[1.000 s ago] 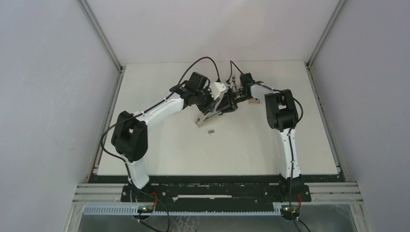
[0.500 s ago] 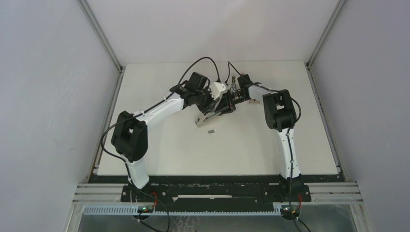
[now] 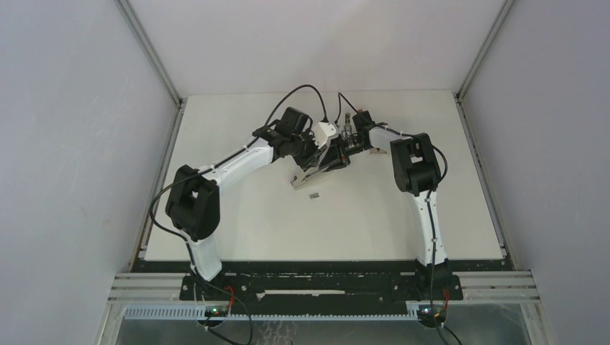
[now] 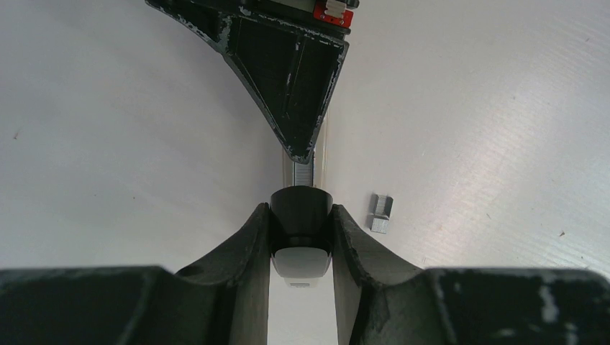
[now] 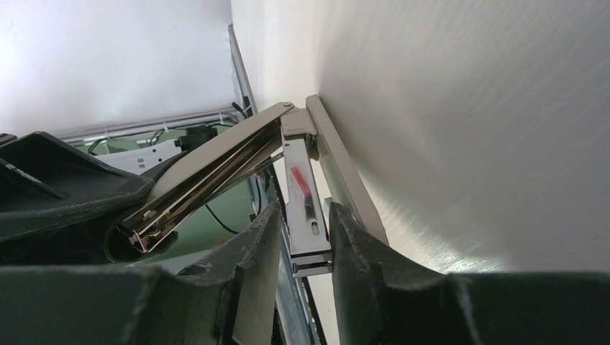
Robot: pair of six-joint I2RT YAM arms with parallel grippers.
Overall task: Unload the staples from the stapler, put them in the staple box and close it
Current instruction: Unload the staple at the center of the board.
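So, biggest first: white table [image 3: 237, 230], and both arms reach in to meet over the stapler [image 3: 308, 176], which sits around the middle of the far half. The stapler's hinged open, with the black top swung up and away from the metal rail, so the opening-up part looks done to me.

The left gripper [image 4: 301, 215] is clamped tight on the stapler's rounded black-and-white end. The right gripper [image 5: 303, 210] comes at the stapler from the other side, its fingers hugging the shiny metal rail. It looks pinched on, though I wouldn't swear there's no sliver of a gap.

One short strip of staples [image 4: 380, 213] is already out, lying on the table just beside the stapler on the near side, touching nothing. Whether more staples are in the rail, I can't tell. If so, those are what's left.
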